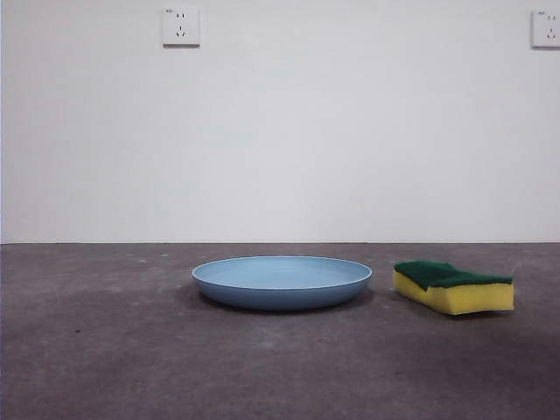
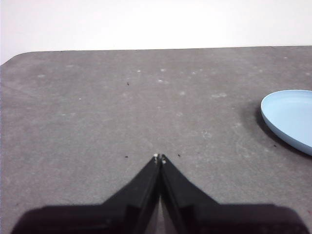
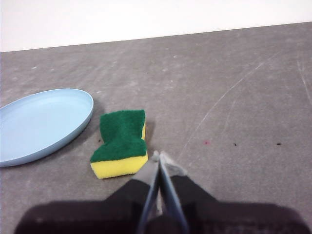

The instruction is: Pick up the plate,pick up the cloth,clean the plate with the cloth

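Observation:
The light-blue plate (image 1: 282,282) lies flat on the dark grey table, at the middle of the front view. The cloth is a yellow sponge with a green top (image 1: 452,286), lying just right of the plate and apart from it. My left gripper (image 2: 159,157) is shut and empty above bare table, with the plate's edge (image 2: 290,118) off to one side. My right gripper (image 3: 159,156) is shut and empty, close beside the sponge (image 3: 120,142), with the plate (image 3: 41,123) beyond it. Neither gripper shows in the front view.
The grey table (image 1: 105,350) runs back to a white wall (image 1: 280,131) with two sockets (image 1: 180,25). The table's far edge and a rounded corner (image 2: 14,56) show in the left wrist view.

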Action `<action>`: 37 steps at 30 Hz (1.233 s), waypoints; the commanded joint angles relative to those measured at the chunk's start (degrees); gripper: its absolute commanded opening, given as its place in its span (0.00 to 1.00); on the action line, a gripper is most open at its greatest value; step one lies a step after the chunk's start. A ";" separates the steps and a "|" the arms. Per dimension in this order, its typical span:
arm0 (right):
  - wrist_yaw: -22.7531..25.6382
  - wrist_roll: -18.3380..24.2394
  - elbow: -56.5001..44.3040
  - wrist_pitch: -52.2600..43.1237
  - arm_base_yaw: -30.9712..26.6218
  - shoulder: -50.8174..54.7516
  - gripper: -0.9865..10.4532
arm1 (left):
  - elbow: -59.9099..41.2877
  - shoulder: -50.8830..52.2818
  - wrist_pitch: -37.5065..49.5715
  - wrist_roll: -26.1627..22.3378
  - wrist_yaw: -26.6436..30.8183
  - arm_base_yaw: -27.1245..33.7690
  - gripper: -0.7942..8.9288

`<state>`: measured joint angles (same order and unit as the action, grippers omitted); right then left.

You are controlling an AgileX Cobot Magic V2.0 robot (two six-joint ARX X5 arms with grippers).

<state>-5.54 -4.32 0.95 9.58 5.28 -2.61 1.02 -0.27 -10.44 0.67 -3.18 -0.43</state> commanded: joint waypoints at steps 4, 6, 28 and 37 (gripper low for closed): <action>-0.11 -1.18 -0.46 0.31 0.04 0.00 0.09 | -0.79 0.15 0.31 0.44 -0.09 0.15 0.08; -0.09 -2.75 -0.46 -0.22 0.04 0.00 0.09 | -0.79 0.15 0.48 0.83 -0.20 0.15 0.08; -0.57 -13.00 22.84 13.94 0.04 -16.41 0.08 | 17.20 -14.67 -7.26 13.31 -10.95 0.15 0.07; -1.57 -3.67 41.05 26.21 0.04 -34.69 0.09 | 32.02 -34.51 -11.76 12.59 -24.68 0.15 0.08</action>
<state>-6.66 -11.18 40.45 34.89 5.28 -35.81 32.32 -32.99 -21.74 13.58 -26.79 -0.43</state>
